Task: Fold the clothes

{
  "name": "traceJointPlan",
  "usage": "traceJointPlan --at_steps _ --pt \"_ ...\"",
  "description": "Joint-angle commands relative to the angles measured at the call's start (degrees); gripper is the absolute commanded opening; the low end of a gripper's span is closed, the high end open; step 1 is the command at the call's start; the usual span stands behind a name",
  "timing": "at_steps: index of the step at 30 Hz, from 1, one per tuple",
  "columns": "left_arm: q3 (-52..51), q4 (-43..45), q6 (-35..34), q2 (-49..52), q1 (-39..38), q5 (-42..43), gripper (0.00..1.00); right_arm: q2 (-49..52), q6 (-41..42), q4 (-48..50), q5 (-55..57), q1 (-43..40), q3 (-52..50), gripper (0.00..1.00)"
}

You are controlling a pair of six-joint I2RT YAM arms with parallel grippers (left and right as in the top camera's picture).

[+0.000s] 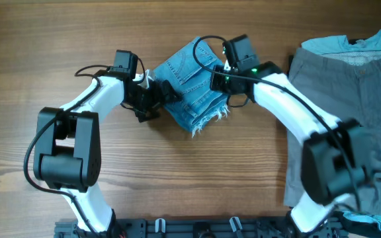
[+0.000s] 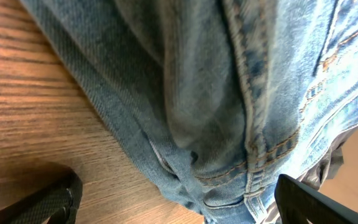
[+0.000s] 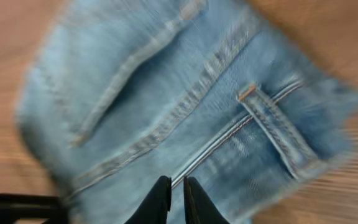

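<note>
Your left pincer (image 2: 178, 186) is spread apart astride the folded jeans (image 1: 194, 82), likely to grip their edge. Your right pincer (image 3: 177, 186), tips together, presumably moves above them.

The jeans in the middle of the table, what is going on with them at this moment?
Two robot arms are folding the light blue jeans. They already lie as a compact bundle on the wooden table, with the frayed hem at the near side. The left gripper is open at the bundle's left edge, with denim between its fingers. The right gripper is shut, its tips in the air above the denim. Grey trousers and a pale blue-green shirt lie apart at the right.
</note>
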Motion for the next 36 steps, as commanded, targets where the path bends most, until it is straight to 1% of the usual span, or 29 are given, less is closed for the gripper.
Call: traceJointPlan --at_steps 1,2,5,9,14,17,18,19,20,21,22,23,24,25,27,29,31,33,34,36 --pt "-0.7 -0.4 -1.0 1.4 0.2 -0.1 1.00 7.5 7.9 -1.7 -3.4 0.2 0.1 0.06" --pt "-0.7 -0.2 -1.0 1.4 0.2 0.8 1.00 9.4 9.6 -2.6 -3.4 0.1 0.1 0.06" --pt "-0.7 1.1 -1.4 1.4 0.0 1.2 1.00 11.4 10.3 -2.8 -3.4 0.1 0.1 0.06" --pt "-0.9 7.9 -4.7 2.4 -1.9 1.6 1.00 11.4 10.5 -2.8 -3.4 0.1 0.1 0.06" --pt "-0.9 14.2 -11.7 9.2 -4.7 1.8 1.00 11.4 9.7 -2.8 -3.4 0.1 0.1 0.07" --pt "-0.9 22.3 -17.8 14.3 -6.4 2.6 1.00 11.4 8.5 -2.9 -4.4 0.1 0.1 0.07" --pt "-0.9 24.3 -18.4 15.1 -6.7 2.6 0.94 11.4 8.5 -3.0 -4.5 0.1 0.1 0.07" --pt "-0.9 25.7 -18.6 15.3 -7.0 2.4 0.82 11.4 8.5 -3.1 -4.8 0.1 0.1 0.07" --pt "-0.9 26.9 -18.6 15.4 -7.3 1.3 0.63 11.4 8.5 -3.3 -4.9 0.1 0.1 0.07" --pt "-0.9 27.7 -18.6 15.4 -7.5 0.0 0.46 11.4 8.5 -3.5 -4.9 0.1 0.1 0.07" --pt "-0.9 27.8 -18.5 15.4 -7.5 -0.9 0.22 11.4 8.5 -4.2 -4.9 0.1 0.1 0.06" --pt "-0.9 27.8 -17.4 15.4 -7.4 -1.7 0.10 11.4 8.5 -4.8 -5.0 0.1 0.1 0.06" --pt "-0.9 27.7 -15.5 15.4 -7.3 -1.6 0.04 11.4 8.2 -5.4 -5.0 0.1 0.1 0.06" --pt "-0.9 27.2 -13.1 15.3 -7.0 -1.5 0.04 11.3 7.3 -6.0 -4.9 0.1 0.1 0.06" --pt "-0.9 24.3 -10.4 15.0 -5.8 -0.4 0.04 9.4 5.0 -9.6 -4.9 -0.5 0.2 0.06" --pt "-0.8 21.5 -6.2 13.6 -3.5 3.2 0.04 6.1 0.8 -12.7 -4.9 -1.1 0.2 0.06" --pt "-0.1 16.8 -2.0 11.3 -1.0 5.4 0.04 0.2 -5.3 -15.9 -4.9 -1.8 0.2 0.06" --pt "2.6 7.9 2.9 6.7 3.0 7.6 0.04 -7.1 -11.3 -17.7 -4.9 -2.1 0.2 0.06" --pt "4.2 5.1 4.9 4.6 4.9 9.4 0.04 -11.0 -13.7 -17.8 -4.9 -2.1 0.2 0.07" --pt "7.0 2.7 5.7 0.4 9.0 12.0 0.04 -16.6 -14.3 -17.3 -3.5 -2.1 0.2 0.09"
